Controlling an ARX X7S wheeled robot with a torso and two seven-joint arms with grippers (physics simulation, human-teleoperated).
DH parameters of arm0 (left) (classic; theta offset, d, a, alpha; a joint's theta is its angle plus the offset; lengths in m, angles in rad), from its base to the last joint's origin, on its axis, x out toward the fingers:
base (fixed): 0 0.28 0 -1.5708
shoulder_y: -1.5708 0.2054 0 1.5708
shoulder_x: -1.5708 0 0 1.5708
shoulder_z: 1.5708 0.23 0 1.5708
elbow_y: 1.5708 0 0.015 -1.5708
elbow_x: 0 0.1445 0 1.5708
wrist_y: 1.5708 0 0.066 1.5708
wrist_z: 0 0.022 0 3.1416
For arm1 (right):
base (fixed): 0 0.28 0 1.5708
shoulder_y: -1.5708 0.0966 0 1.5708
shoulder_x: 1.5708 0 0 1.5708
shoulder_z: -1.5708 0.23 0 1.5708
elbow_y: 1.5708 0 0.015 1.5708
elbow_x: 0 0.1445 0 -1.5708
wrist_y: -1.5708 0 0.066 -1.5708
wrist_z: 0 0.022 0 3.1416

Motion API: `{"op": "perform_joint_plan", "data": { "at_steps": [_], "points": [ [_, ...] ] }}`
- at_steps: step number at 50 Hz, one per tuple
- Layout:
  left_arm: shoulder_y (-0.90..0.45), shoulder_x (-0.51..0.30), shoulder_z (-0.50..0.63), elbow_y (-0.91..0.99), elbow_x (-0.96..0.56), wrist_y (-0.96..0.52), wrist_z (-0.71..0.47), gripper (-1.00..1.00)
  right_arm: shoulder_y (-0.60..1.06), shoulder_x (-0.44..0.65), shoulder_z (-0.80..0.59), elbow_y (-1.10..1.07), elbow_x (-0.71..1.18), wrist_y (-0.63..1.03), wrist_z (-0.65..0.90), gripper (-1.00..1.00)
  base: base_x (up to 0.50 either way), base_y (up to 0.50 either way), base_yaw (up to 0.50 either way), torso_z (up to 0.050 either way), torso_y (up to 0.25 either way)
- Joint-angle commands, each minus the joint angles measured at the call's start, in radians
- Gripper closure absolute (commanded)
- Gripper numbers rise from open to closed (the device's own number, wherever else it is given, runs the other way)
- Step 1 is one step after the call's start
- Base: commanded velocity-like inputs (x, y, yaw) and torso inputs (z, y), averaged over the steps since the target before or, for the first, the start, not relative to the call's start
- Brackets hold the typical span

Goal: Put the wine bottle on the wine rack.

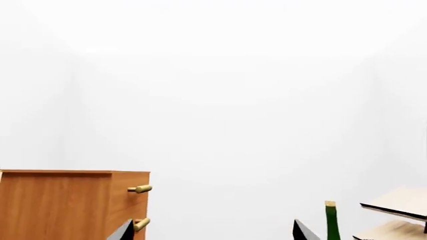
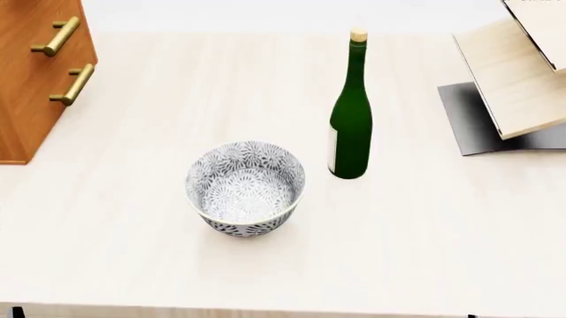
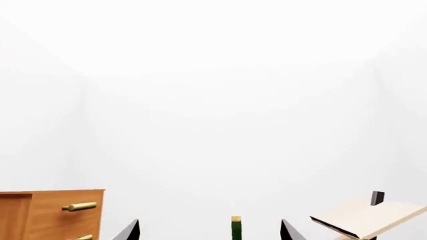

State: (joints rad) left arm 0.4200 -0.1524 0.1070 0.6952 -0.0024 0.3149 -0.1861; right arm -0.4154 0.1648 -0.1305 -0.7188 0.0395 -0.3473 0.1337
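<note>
One round ceramic bowl with a grey-and-white floral pattern point(image 2: 246, 187) sits nearest the robot on the pale wood-grain tabletop point(image 2: 425, 238), and nothing shows inside it. Just beyond it, toward the robot's right, stands one tall slender dark green glass wine bottle point(image 2: 350, 109), upright, with a pale cork top and a whitish label; it is apart from the bowl and touches nothing but the table. Farther back at the right edge stands one wine rack point(image 2: 517, 73) of slanted pale wood boards on a dark grey metal base, well apart from the bottle, and the boards in sight carry nothing. At the far left stands one orange-brown wooden drawer cabinet point(image 2: 31, 86) with two brass bar handles showing. Behind the table, the room is plain white wall with soft corners.

There are two grippers, and only a tiny dark tip of each appears at the bottom edge of the head view. The left gripper point(image 1: 212, 231) shows only two dark fingertips at the edge of its wrist view, set wide apart and holding nothing. The right gripper point(image 3: 209, 231) looks the same, its two dark tips spread wide, with the bottle's cork seen in the distance between them
</note>
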Motion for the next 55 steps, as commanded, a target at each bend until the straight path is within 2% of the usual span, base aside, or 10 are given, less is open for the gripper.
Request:
{"op": "perform_joint_plan", "data": {
  "at_steps": [1, 55],
  "points": [
    [0.03, -0.011, 0.013, 0.003, 0.015, 0.065, -0.013, -1.0, -0.029, 0.018, -0.013, -0.005, -0.001, -0.055, 0.005, -1.0, 0.07, 0.0, 0.0, 0.0, 0.0],
    [0.009, -0.047, 0.053, -0.007, 0.038, 0.044, -0.06, -1.0, -0.014, 0.064, -0.062, 0.013, 0.001, -0.026, 0.029, -1.0, 0.1, 0.0, 0.0, 0.0, 0.0]
  ]
}}
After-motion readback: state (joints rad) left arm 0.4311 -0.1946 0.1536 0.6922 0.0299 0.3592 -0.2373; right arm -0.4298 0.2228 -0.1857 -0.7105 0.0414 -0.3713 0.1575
